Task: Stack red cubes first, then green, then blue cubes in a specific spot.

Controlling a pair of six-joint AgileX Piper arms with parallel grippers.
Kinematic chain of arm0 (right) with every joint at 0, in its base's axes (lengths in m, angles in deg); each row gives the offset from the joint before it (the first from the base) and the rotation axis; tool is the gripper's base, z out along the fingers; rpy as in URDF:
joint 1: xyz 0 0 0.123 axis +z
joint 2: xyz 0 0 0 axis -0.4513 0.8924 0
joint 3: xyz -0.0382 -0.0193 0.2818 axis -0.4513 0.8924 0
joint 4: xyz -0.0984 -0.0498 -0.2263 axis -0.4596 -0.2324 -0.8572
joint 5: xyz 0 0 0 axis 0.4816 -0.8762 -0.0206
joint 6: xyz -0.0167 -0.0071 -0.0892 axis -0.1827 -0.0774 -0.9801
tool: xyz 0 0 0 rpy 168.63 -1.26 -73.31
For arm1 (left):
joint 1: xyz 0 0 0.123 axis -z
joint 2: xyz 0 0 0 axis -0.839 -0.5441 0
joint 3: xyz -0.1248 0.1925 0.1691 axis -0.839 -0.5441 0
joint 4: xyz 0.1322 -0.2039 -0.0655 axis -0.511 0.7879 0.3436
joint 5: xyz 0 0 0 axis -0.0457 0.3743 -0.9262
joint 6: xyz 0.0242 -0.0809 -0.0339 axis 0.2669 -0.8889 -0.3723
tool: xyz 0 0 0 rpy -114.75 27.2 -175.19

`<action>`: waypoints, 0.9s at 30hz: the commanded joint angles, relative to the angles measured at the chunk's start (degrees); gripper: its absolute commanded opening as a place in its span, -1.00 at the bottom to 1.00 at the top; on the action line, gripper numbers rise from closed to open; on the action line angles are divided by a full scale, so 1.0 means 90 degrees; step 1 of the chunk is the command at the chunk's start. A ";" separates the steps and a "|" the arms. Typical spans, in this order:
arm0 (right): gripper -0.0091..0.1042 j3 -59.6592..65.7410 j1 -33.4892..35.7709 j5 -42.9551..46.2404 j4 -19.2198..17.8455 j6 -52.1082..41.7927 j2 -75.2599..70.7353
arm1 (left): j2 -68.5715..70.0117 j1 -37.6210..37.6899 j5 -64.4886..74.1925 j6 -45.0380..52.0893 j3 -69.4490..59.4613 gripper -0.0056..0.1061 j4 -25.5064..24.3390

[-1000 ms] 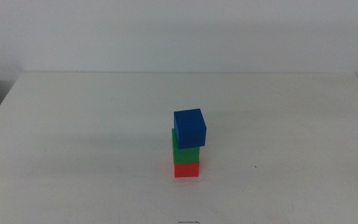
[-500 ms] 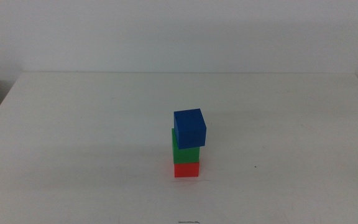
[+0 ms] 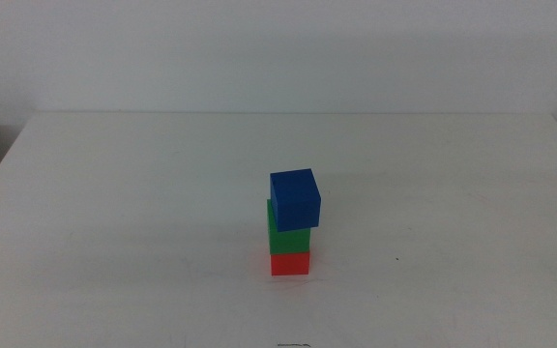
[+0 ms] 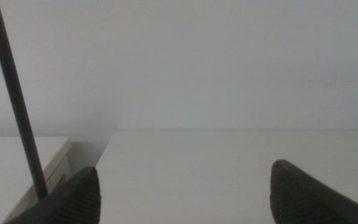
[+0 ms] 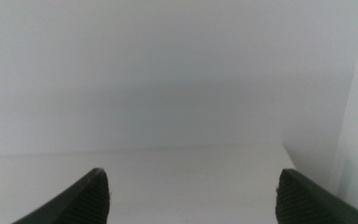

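In the middle view a stack of three cubes stands near the table's centre. The red cube (image 3: 290,263) is at the bottom on the white tabletop (image 3: 114,213). The green cube (image 3: 289,238) sits on it. The blue cube (image 3: 295,198) is on top, turned slightly and overhanging a little to the right. Neither arm shows in the middle view. My left gripper (image 4: 185,199) is open and empty in the left wrist view. My right gripper (image 5: 191,199) is open and empty in the right wrist view. No cube shows in either wrist view.
The white table's far edge meets a plain white wall (image 3: 278,48). A thin dark rod or cable (image 4: 14,99) crosses the left wrist view. A small dark speck (image 3: 397,258) lies on the table right of the stack.
A dark shape at the bottom left corner of the middle view has gone out of sight. The stack has not moved.
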 commanded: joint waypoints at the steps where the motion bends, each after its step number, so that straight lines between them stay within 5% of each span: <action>1: 0.43 0.0497 -0.0050 0.1153 -0.0129 -0.0083 -0.0446 | -0.0081 0.0010 -0.0838 -0.0096 0.0014 0.78 0.0127; 12: 0.43 0.2748 -0.0069 0.1425 -0.0123 -0.0083 -0.2395 | 0.0500 0.0010 -0.1637 -0.0096 -0.1653 0.78 0.0244; 27: 0.43 0.3450 -0.0080 0.1183 -0.0182 -0.0083 -0.2809 | 0.0537 0.0010 -0.1540 -0.0096 -0.1825 0.78 0.0333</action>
